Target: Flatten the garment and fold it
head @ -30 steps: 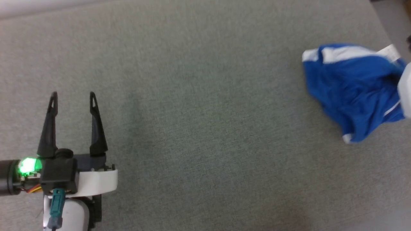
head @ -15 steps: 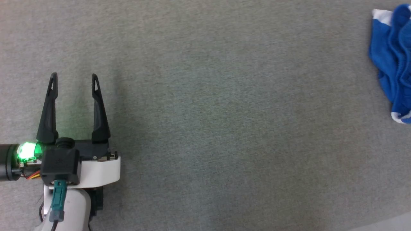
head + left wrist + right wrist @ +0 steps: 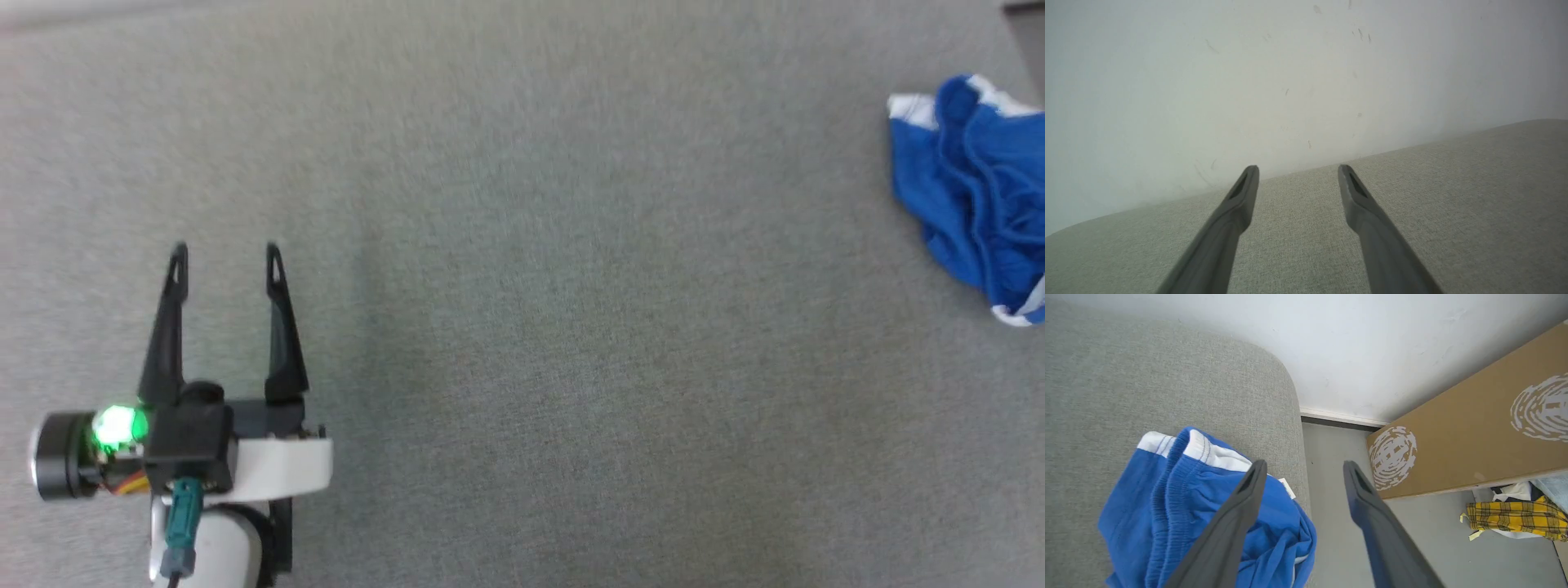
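The garment [image 3: 976, 204] is a crumpled heap of royal-blue shorts with white stripes at the far right edge of the grey cushion [image 3: 531, 286]. In the right wrist view the garment [image 3: 1167, 514] lies bunched by the cushion's rounded corner, elastic waistband and a small white label [image 3: 1287, 488] showing. My right gripper [image 3: 1303, 473] hovers above it, open and holding nothing; its left finger crosses over the blue cloth. My left gripper [image 3: 226, 260] stands open at the lower left over bare cushion, far from the garment. It also shows as my left gripper [image 3: 1297, 174] facing the wall.
A white wall [image 3: 1249, 81] runs behind the cushion. Past the cushion's right edge lies grey floor [image 3: 1331, 477], with a brown cardboard box [image 3: 1474, 428] and a yellow plaid cloth [image 3: 1515, 516] on it.
The head view has shifted between frames, so the garment appears at a different spot at the right edge. The pale forearm seen by the garment a second ago is gone from the head view.
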### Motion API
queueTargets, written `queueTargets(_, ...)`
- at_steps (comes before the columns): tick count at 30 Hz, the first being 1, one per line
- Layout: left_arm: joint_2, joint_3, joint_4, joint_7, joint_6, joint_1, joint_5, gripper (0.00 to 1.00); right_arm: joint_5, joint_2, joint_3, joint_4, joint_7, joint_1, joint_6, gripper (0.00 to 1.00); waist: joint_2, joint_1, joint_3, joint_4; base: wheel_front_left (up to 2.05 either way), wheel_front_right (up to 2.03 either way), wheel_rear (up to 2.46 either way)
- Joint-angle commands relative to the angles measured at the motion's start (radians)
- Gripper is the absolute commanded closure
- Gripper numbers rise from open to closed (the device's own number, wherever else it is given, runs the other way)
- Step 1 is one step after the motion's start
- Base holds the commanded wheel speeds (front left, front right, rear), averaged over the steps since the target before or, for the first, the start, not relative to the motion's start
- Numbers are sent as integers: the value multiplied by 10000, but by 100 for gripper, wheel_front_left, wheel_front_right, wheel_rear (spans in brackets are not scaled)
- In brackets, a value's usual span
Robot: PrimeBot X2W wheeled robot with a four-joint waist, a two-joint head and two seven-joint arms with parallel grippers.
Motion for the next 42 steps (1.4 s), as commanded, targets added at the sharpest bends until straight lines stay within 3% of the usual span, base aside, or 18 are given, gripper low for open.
queueTargets(1, -52, 33, 65, -47, 89, 184, -92, 0, -29, 31, -8, -202, -148, -75, -19, 0, 0, 2, -1070, 129, 0, 0, 0)
queueTargets(5, -185, 95, 153, -47, 99, 513, -169, 0, -361, -72, -105, -1058, -1022, -22, -19, 0, 0, 2, -1538, 250, 0, 0, 0)
queueTargets(13, -475, 447, 318, -47, 143, 1081, -276, 0, -1144, 1080, -1901, -2545, -3420, 1017, -19, 0, 0, 2, -2348, 493, 0, 0, 0)
queueTargets(23, -872, 857, 336, -47, -15, 1588, -283, 0, -3730, 3880, -5696, -7184, -3559, 5125, -19, 0, 0, 2, -2972, 950, 0, 0, 0)
queueTargets(28, -1053, 827, 438, -47, -166, 1733, -193, 0, -4327, 5262, -6921, -8466, -3560, 7203, -19, 0, 0, 2, -3213, 1260, 0, 0, 0)
queueTargets(35, -1094, 963, 630, -47, -480, 1895, -220, 0, -4796, 6370, -7379, -9092, -3561, 9267, -19, 0, 0, 2, -3515, 1512, 0, 0, 0)
queueTargets(42, -1139, 995, 746, -47, -711, 2064, -126, 0, -4935, 6785, -7507, -9332, -3561, 10145, -19, 0, 0, 2, -3759, 1624, 0, 0, 0)
